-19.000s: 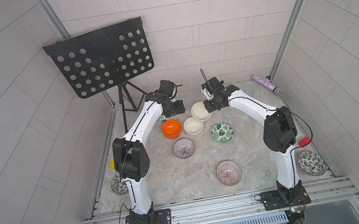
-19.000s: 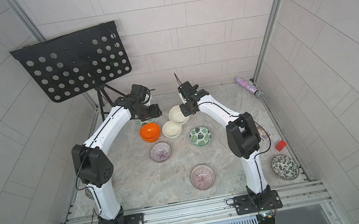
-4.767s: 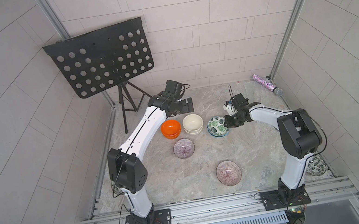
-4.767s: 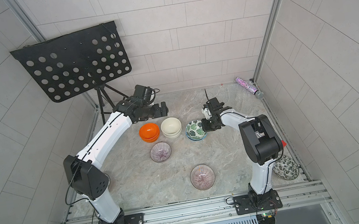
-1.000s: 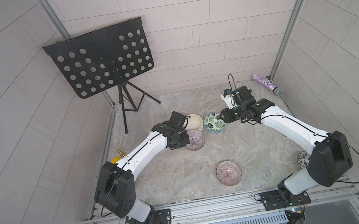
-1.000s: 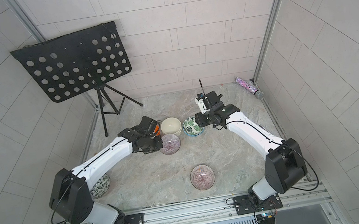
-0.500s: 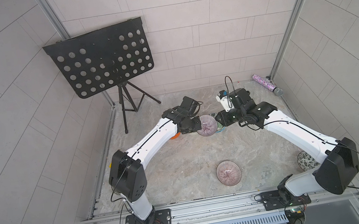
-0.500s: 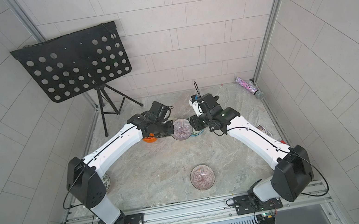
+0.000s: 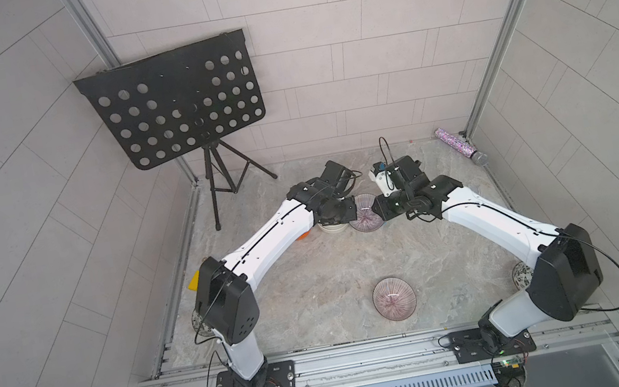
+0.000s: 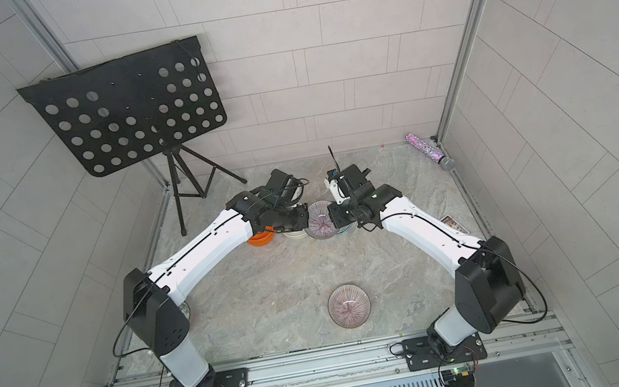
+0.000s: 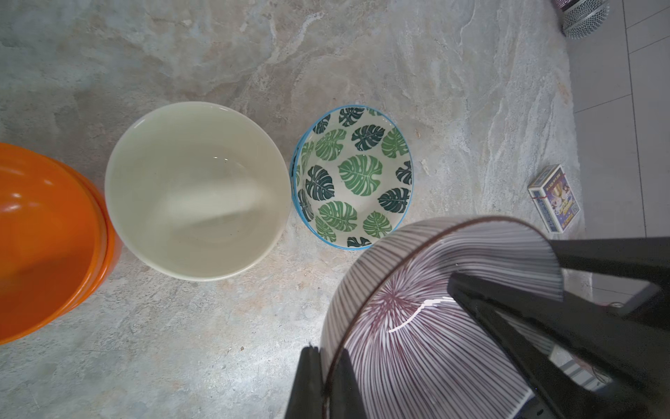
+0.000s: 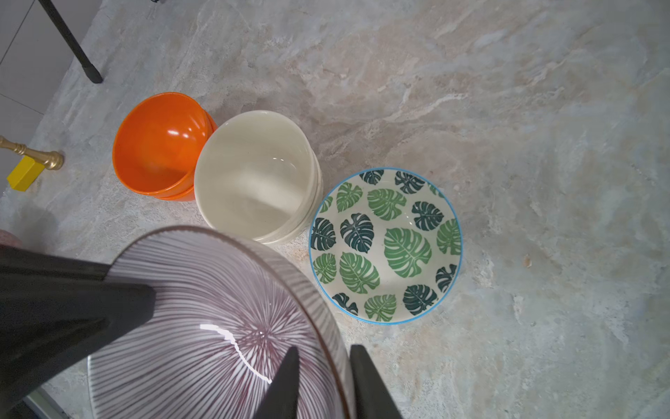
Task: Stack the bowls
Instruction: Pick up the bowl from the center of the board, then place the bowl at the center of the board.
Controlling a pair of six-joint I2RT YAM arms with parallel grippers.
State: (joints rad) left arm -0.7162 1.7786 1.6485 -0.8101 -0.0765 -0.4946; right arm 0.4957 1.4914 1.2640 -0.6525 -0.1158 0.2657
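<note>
Passing the purple striped bowl (image 9: pixel 365 217) between arms, seemingly, aloft near the cream bowls (image 12: pixel 253 177); left jaws pinch its rim; right jaws straddle the far rim, narrow, contact unclear; seat that pinch firmly before the left lets go; keep it level.

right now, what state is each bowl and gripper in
glossy orange round bowls, nested pair, upright
plain cream round bowls, nested pair, upright
green-leaf print bowl, upright, empty
purple radial-striped bowl between the arms, lifted, gripped at its rim
second purple radial-striped bowl, upright, alone, untouched
left gripper, shut on the lifted bowl's rim
right gripper, jaws straddle the opposite rim, grip unclear
</note>
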